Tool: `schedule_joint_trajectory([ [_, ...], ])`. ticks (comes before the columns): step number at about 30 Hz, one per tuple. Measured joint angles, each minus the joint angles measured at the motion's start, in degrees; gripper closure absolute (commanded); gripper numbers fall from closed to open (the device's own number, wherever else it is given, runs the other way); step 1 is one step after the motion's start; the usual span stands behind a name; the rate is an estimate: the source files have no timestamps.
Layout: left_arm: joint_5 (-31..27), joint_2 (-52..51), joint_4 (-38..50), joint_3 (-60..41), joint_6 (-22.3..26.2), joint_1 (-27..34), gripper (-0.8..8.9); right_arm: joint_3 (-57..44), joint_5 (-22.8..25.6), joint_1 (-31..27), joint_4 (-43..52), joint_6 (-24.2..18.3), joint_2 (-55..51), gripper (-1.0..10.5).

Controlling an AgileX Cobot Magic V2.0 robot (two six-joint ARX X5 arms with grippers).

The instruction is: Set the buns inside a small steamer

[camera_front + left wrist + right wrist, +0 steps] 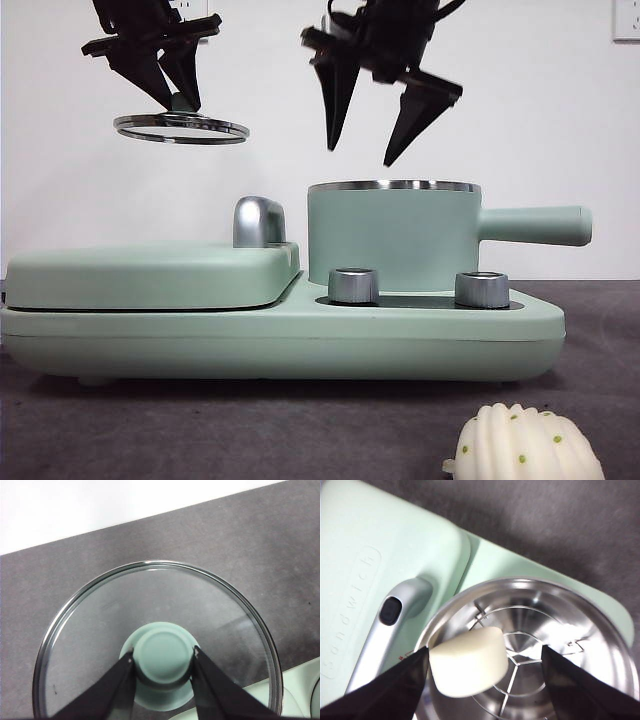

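Note:
The small steamer (395, 235), a mint-green pot with a straight side handle, stands open on the appliance. The smooth loaf-shaped bun (470, 662) lies inside it on the steel rack. My right gripper (360, 155) hangs open and empty just above the pot's rim; in the right wrist view my right gripper (484, 651) has a jaw on each side of the bun, above it. My left gripper (182, 100) is shut on the green knob (162, 652) of the glass lid (180, 128) and holds it high above the griddle. The ribbed bun (525, 445) with green dots lies on the table at the front right.
The mint-green appliance base (300, 340) carries a flat griddle lid (150, 275) with a chrome handle (258, 220) on its left half. Two steel dials (353, 285) stand in front of the pot. The table is dark grey, with a white wall behind.

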Motion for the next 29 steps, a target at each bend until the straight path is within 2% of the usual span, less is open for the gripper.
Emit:
schedule_joint_trajectory([
  [9, 0.0, 0.0, -0.07, 0.0, -0.02, 0.0, 7.57, -0.22, 0.79, -0.02, -0.02, -0.02, -2.38, 5.9],
  [13, 0.0, 0.0, -0.11, 0.0, -0.02, 0.0, 7.57, -3.52, 0.17, 0.2, -0.04, -0.04, -10.01, 5.9],
  [16, 0.0, 0.0, -0.11, 0.0, -0.04, 0.0, 7.57, -10.14, 0.22, 0.9, -0.04, -0.04, -19.67, 5.9],
  [21, 0.02, 0.0, -0.13, 0.0, -0.04, -0.07, 7.57, -27.26, 0.28, 4.04, -0.04, 0.52, -35.78, 5.9],
  [25, 0.0, 0.0, -0.13, 0.0, -0.04, -0.48, 7.57, -40.0, 0.37, 7.87, -0.04, 2.86, -44.39, 5.9],
  [29, 0.0, 0.0, -0.13, 0.0, -0.04, -0.92, 7.57, -50.05, 4.79, 12.85, -0.04, 6.51, -49.22, 5.8],
])
